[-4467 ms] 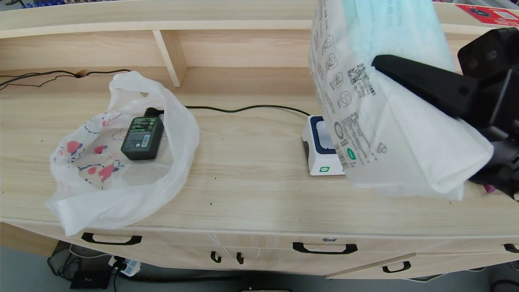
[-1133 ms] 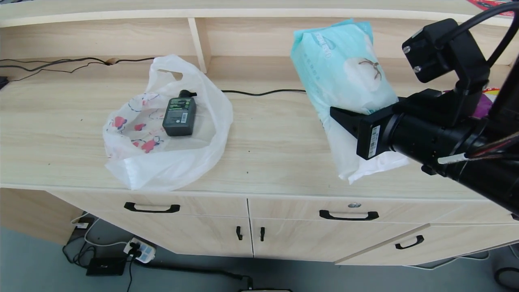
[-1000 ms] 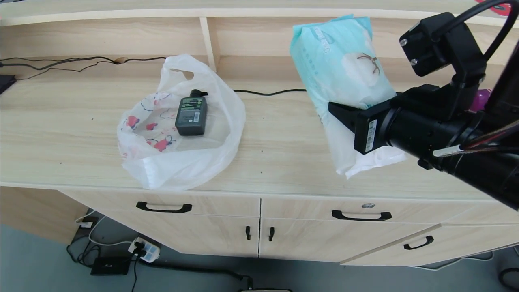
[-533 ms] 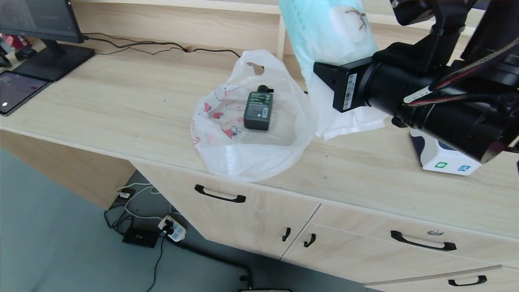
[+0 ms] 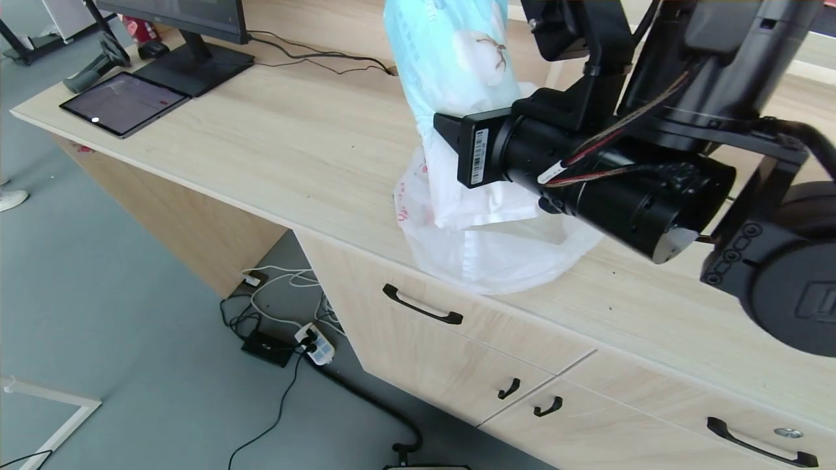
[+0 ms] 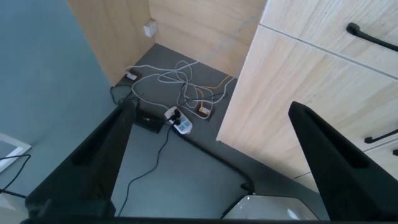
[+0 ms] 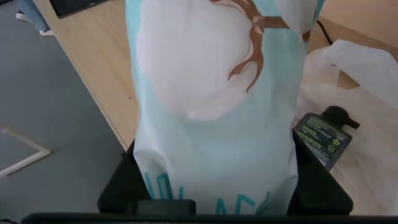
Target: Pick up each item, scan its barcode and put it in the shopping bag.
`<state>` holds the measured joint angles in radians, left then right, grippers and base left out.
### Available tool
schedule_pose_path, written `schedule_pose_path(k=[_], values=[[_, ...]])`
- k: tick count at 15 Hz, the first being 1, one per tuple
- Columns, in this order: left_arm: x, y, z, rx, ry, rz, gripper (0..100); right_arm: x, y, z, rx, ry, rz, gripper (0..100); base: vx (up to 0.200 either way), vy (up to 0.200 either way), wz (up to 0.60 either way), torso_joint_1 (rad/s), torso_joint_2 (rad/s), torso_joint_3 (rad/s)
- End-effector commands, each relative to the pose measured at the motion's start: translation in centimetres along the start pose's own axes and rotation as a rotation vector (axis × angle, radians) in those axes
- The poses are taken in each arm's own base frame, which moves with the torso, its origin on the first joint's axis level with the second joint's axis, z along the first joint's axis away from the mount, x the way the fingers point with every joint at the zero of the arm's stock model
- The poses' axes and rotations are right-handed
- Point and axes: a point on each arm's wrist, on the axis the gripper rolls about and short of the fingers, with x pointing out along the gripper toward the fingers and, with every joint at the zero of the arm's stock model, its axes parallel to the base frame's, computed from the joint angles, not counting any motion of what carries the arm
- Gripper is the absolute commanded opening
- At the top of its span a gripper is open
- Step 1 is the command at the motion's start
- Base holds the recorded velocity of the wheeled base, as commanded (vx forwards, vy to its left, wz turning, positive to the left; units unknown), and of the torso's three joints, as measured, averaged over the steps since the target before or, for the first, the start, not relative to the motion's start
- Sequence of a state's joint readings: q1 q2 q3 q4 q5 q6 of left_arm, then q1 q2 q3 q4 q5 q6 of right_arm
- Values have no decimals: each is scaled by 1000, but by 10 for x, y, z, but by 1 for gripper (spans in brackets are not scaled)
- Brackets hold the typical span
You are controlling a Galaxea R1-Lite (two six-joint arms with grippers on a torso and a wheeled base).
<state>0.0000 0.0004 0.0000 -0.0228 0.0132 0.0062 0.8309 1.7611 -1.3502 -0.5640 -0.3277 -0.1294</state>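
Observation:
A light-blue and white tissue pack (image 5: 457, 59) hangs upright in my right gripper (image 7: 214, 186), whose fingers (image 7: 121, 177) press it from both sides. It hovers just above the white shopping bag (image 5: 490, 258), which lies open on the wooden counter (image 5: 294, 150) near its front edge. In the right wrist view a black bottle (image 7: 323, 140) lies inside the bag (image 7: 367, 81), beside the pack. My left gripper (image 6: 211, 168) stands open with nothing between its fingers, high over the grey floor in front of the cabinet.
A monitor (image 5: 176, 10), a tablet (image 5: 121, 101) and a handheld scanner (image 5: 98, 62) occupy the counter's far left end. Drawers with black handles (image 5: 421, 307) run below the counter. Cables and a power strip (image 5: 313, 336) lie on the floor.
The head view has swung left. My right gripper carried the tissue pack from above the scanner, right of the bag, to over the bag.

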Motion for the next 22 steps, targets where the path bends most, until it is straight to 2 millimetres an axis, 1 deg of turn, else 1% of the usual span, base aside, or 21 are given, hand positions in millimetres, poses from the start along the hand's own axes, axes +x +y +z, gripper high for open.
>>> schedule_pose_path(k=[1, 3, 4, 5, 6, 7, 13, 15, 18, 22], values=[[0, 0, 0, 0, -1, 1, 100, 22, 11, -22, 2, 27, 19, 0, 0, 0, 0, 0, 0, 0], [0, 0, 0, -2, -4, 1, 100, 32, 3, -31, 9, 11, -9, 0, 0, 0, 0, 0, 0, 0], [0, 0, 0, -2, -4, 1, 100, 33, 3, -31, 9, 11, -9, 0, 0, 0, 0, 0, 0, 0], [0, 0, 0, -5, -5, 2, 100, 36, -7, -35, 4, 10, -37, 0, 0, 0, 0, 0, 0, 0], [0, 0, 0, -5, -5, 2, 100, 36, -7, -35, 4, 10, -37, 0, 0, 0, 0, 0, 0, 0], [0, 0, 1, -5, -7, 2, 100, 40, -23, -36, -5, 9, -80, 0, 0, 0, 0, 0, 0, 0], [0, 0, 0, -5, -5, 2, 100, 42, -59, -30, -31, -25, -174, 0, 0, 0, 0, 0, 0, 0], [0, 0, 0, -5, -5, 1, 100, 41, -67, -31, -48, -24, -174, 0, 0, 0, 0, 0, 0, 0], [0, 0, 0, -5, -5, 1, 100, 41, -72, -34, -63, -28, -184, 0, 0, 0, 0, 0, 0, 0], [0, 0, 0, -5, -5, 2, 100, 36, -72, -50, -82, -7, -183, 0, 0, 0, 0, 0, 0, 0]])
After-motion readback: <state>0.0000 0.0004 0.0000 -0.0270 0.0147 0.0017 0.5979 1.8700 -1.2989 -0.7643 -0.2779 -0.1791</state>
